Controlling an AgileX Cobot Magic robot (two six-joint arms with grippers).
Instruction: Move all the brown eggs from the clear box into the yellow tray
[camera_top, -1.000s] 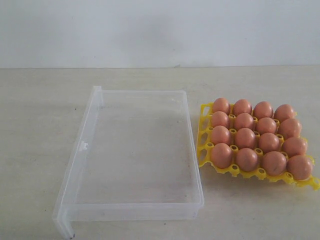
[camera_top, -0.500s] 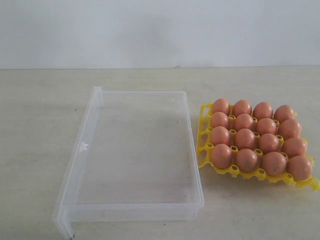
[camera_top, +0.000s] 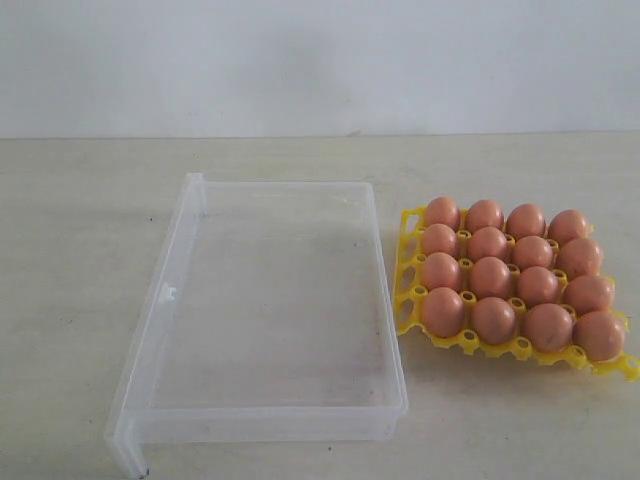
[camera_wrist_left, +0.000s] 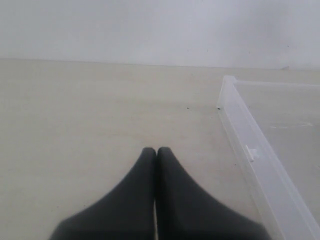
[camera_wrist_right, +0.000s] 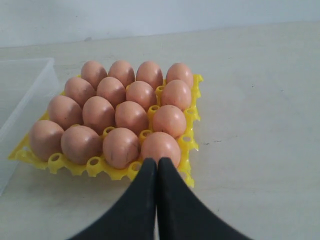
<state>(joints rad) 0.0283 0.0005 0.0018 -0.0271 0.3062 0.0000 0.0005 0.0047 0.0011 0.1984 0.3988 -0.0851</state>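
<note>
Exterior view: the clear box (camera_top: 280, 300) is seen lying on the tabletop (camera_top: 80, 250), well short of its far edge, with its long walls running from near to far. The yellow tray (camera_top: 467, 342) is set just beside the box's right long wall, toward the right side of the tabletop. Whether tray and box touch cannot be told. All sixteen brown eggs (camera_top: 490, 277) are seated in the tray, one to each cup, in four rows of four.

In the left wrist view, the left gripper (camera_wrist_left: 156, 150) is shown with its two black fingers pressed together and nothing caught between them. It is held over bare tabletop, apart from the box's left long wall and well short of that wall's far corner.

In the right wrist view, the right gripper (camera_wrist_right: 157, 161) is likewise shown clenched on nothing, its fingers closed flat against each other. It is held up well short of the tray, its tips only lining up with a corner egg in the view. It is not touching that egg.
</note>
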